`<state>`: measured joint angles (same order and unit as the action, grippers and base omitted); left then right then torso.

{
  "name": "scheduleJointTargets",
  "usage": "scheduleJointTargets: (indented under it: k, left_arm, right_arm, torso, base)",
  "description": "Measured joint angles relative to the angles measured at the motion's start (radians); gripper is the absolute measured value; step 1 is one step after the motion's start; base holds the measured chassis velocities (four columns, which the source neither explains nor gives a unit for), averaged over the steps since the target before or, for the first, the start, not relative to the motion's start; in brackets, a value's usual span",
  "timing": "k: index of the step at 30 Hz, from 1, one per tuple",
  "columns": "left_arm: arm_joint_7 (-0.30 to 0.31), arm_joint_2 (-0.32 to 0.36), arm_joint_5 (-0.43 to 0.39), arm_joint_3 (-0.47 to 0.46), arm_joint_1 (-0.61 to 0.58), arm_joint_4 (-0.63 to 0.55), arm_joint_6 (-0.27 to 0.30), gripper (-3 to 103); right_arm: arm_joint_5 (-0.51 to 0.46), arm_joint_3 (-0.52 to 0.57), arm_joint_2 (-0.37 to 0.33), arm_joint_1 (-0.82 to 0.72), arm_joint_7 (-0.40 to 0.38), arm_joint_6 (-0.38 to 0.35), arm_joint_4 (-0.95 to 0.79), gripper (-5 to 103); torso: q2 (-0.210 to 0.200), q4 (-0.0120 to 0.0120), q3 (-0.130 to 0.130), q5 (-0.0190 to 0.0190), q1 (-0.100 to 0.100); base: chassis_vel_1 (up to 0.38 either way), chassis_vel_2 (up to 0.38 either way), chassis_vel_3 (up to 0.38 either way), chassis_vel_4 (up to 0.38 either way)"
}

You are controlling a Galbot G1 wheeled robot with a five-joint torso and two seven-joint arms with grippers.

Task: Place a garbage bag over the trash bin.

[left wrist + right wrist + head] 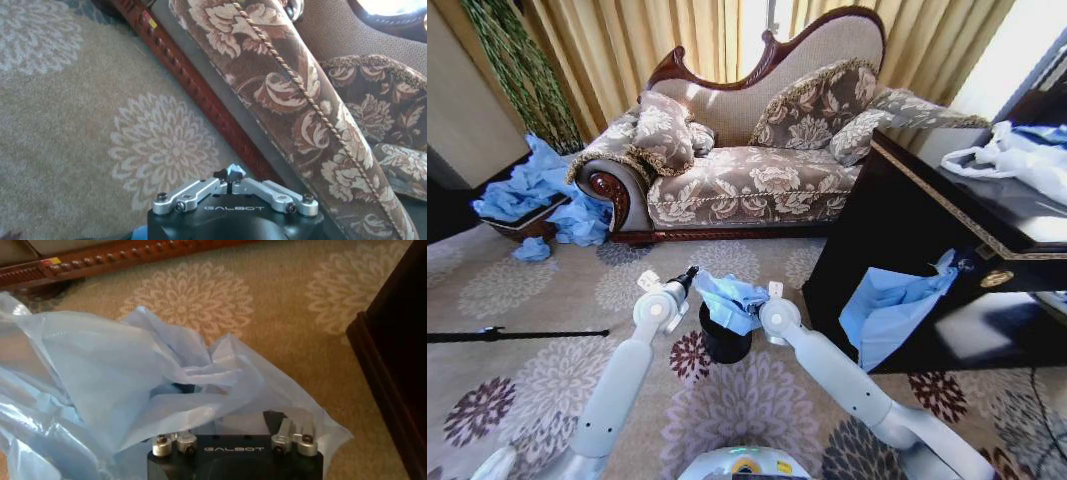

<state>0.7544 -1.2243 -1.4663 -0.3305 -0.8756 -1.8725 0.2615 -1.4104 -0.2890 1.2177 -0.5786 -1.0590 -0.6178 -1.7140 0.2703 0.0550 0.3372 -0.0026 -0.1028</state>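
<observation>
The small black trash bin [725,343] stands on the carpet between my two arms. A crinkly light-blue garbage bag [730,298] lies bunched on top of it and hides the rim. My right gripper [773,293] is at the bag's right side. In the right wrist view the garbage bag [133,375] is draped over my right gripper [230,417], whose one visible finger [287,429] stands straight up and far out, so it is open. My left gripper [689,273] pinches the bag's left edge. In the left wrist view the left gripper [231,178] is shut, tips together over the carpet.
A floral sofa [747,180] stands behind the bin. A dark cabinet [907,220] stands at the right, with a blue bag [887,310] hanging from it and a white plastic bag [1017,160] on top. A brown basket [527,225] heaped with blue bags [522,185] sits far left. A black rod [507,333] lies on the carpet.
</observation>
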Motion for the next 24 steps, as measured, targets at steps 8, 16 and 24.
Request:
scheduleJointTargets:
  k: [8,16,24]
  left_arm:
    - [-0.003,-0.002,0.002,0.000,-0.004,-0.007,0.001,0]
    - [-0.003,0.006,0.001,-0.003,-0.007,-0.018,0.001,0]
    - [-0.006,0.007,0.004,-0.008,-0.016,-0.030,0.000,0]
  right_arm:
    - [-0.021,-0.018,-0.019,0.021,-0.020,0.006,-0.053,98]
    - [-0.023,-0.022,0.013,0.023,-0.022,0.017,-0.046,100]
    - [-0.026,-0.047,-0.014,0.037,-0.020,0.016,-0.122,100]
  torso:
    - [0.000,-0.0001,0.000,-0.0001,0.000]
    - [0.000,-0.0002,0.000,-0.0001,0.000]
    - [0.000,-0.0001,0.000,-0.0001,0.000]
  base:
    - [0.000,0.000,0.000,0.000]
    - [0.000,0.000,0.000,0.000]
    - [0.000,0.000,0.000,0.000]
